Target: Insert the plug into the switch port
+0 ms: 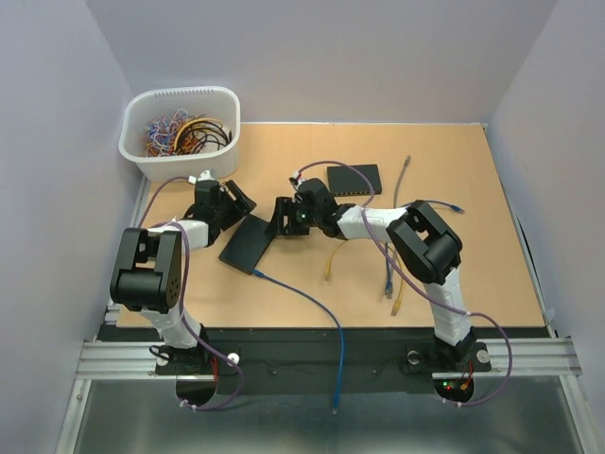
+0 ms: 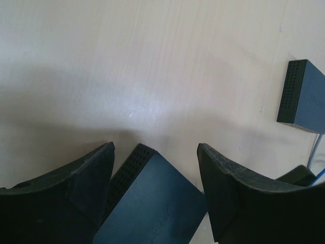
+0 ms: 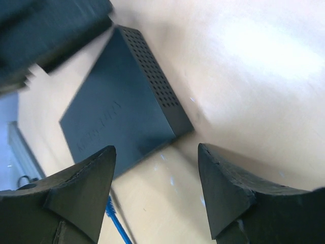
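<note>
A flat black switch [image 1: 248, 242] lies on the table left of centre. It shows between my left gripper's fingers in the left wrist view [image 2: 152, 203]. My left gripper [image 1: 241, 213] [image 2: 155, 150] is open around its far corner, with the left finger [image 2: 76, 188] clear of the perforated side. My right gripper [image 1: 276, 219] [image 3: 155, 150] is open and empty, low over the table just right of the switch [image 3: 117, 117]. A blue cable [image 1: 302, 298] [image 3: 116, 226] ends at the switch's near edge. I cannot tell whether its plug is in a port.
A second black switch [image 1: 354, 178] [image 2: 304, 96] lies further back. Loose yellow [image 1: 329, 265], blue and grey [image 1: 405, 175] cables lie to the right. A white bin [image 1: 180, 128] of cables stands at the back left.
</note>
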